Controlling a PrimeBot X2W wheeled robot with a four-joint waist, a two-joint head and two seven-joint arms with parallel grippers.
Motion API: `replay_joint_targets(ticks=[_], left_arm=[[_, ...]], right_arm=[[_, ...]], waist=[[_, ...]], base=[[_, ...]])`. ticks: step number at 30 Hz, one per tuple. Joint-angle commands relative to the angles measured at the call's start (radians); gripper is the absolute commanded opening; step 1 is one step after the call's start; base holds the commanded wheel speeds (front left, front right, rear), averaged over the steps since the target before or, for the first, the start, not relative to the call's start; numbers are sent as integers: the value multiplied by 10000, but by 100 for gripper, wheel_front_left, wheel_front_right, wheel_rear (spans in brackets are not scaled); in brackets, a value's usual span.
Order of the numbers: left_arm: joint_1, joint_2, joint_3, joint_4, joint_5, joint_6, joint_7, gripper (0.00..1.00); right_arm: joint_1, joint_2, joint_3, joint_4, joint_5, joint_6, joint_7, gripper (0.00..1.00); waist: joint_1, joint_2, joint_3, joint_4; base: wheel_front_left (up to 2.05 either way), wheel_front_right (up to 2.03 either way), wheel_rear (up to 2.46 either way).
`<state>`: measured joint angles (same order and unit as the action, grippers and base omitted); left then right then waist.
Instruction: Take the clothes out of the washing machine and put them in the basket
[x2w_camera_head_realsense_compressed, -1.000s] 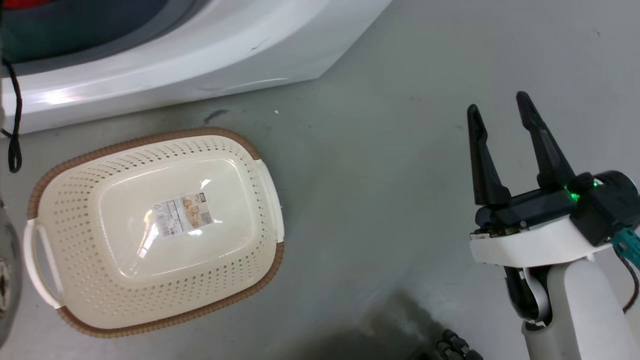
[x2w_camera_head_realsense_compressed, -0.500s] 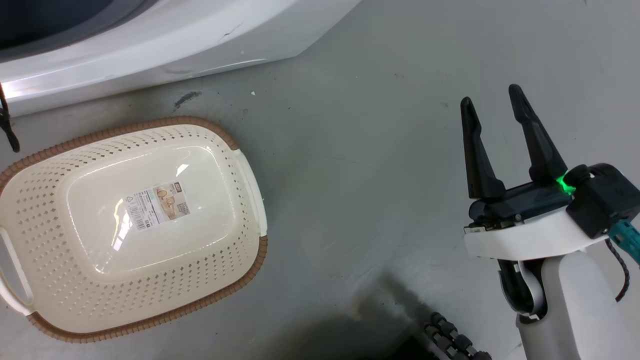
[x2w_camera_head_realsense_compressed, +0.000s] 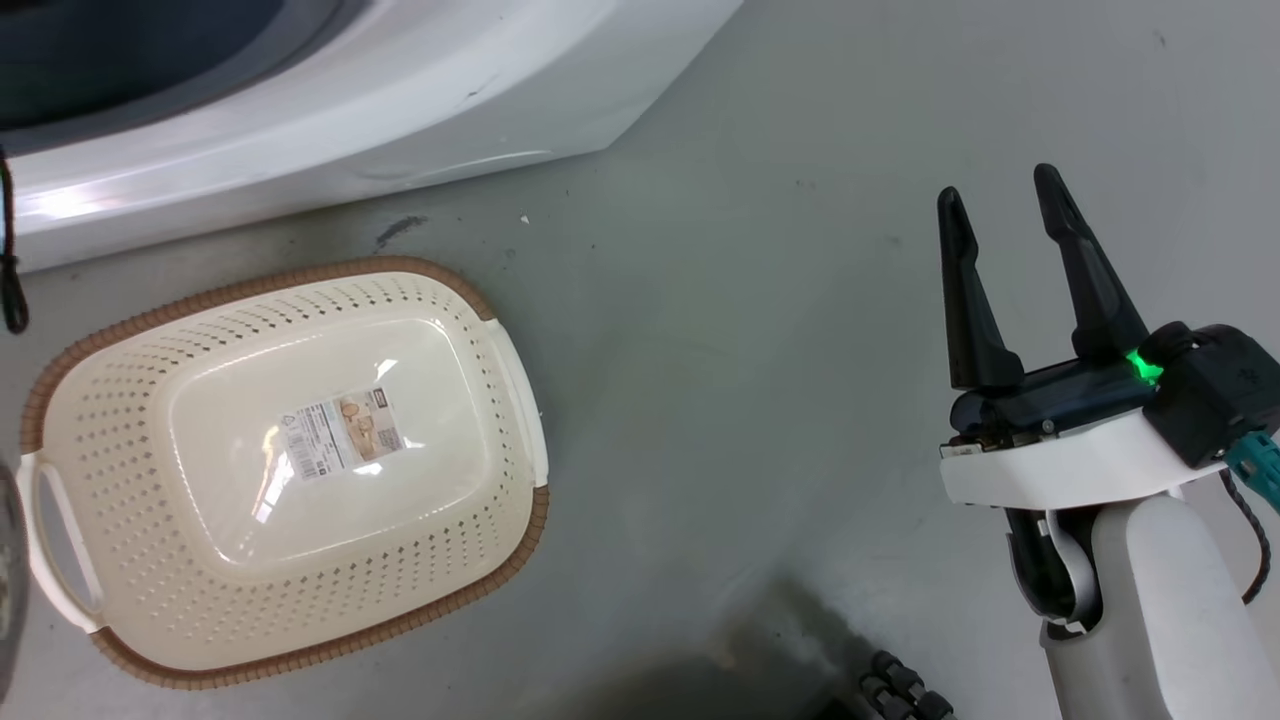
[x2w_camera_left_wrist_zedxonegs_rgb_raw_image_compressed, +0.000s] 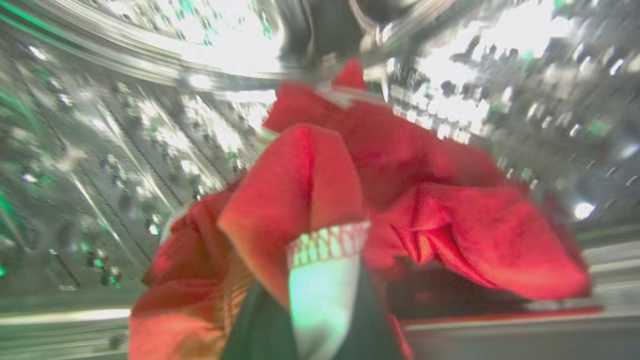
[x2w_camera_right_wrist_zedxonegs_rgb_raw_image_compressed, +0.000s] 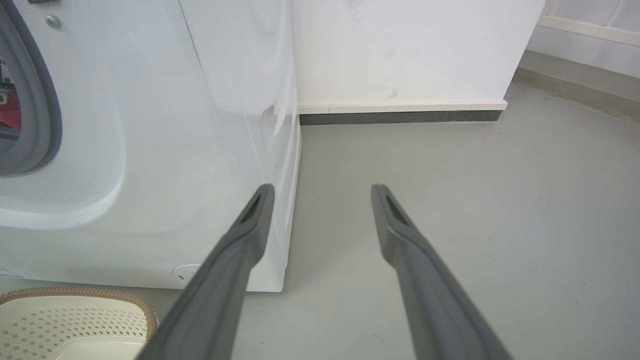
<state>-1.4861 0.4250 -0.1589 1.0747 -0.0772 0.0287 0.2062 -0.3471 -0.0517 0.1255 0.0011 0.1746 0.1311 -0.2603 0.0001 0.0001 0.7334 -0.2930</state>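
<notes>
The bright red soft fabric clothes with white trim (x2w_camera_left_wrist_zedxonegs_rgb_raw_image_compressed: 400, 165) lie bunched inside the perforated steel drum (x2w_camera_left_wrist_zedxonegs_rgb_raw_image_compressed: 100, 150) of the large white front-loading washing machine (x2w_camera_head_realsense_compressed: 400, 120). The left wrist view is blurred, but a fold with its white band seems pinched between the narrowed dark fingers of the left gripper (x2w_camera_left_wrist_zedxonegs_rgb_raw_image_compressed: 320, 300). The step in hand looks like the first pull. Next the bundle must come out through the porthole and go down to the cream perforated plastic basket with a brown woven-look rim (x2w_camera_head_realsense_compressed: 300, 275). The head view shows this basket on the grey floor (x2w_camera_head_realsense_compressed: 750, 350) just before the machine, with nothing red in it. The right gripper (x2w_camera_head_realsense_compressed: 998, 190) hangs well apart, its fingers spread wide and holding nothing.
</notes>
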Motion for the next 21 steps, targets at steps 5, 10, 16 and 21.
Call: replay_joint_targets(ticks=[5,10,16,21], left_arm=[[786,-215,191,-93,-320,275,-1420,0],[1760,-528,400,145,-686,319,-2781,0],[3214,-857,543,763,-1057,147,-4193,0],[4042,-1043,741,804,-1360,148,-4619,0]], right_arm=[[215,26,-126,53,-165,-7,76,100],[447,27,-252,121,-185,-7,225,100],[1036,23,-474,251,-205,-7,474,100],[1496,23,-596,168,-345,-7,663,100]], waist=[[-1,-1,-693,196],[-1,-1,-1354,340],[-1,-1,-2506,505],[-1,-1,-3267,631]], base=[[0,0,0],[0,0,0],[0,0,0],[0,0,0]])
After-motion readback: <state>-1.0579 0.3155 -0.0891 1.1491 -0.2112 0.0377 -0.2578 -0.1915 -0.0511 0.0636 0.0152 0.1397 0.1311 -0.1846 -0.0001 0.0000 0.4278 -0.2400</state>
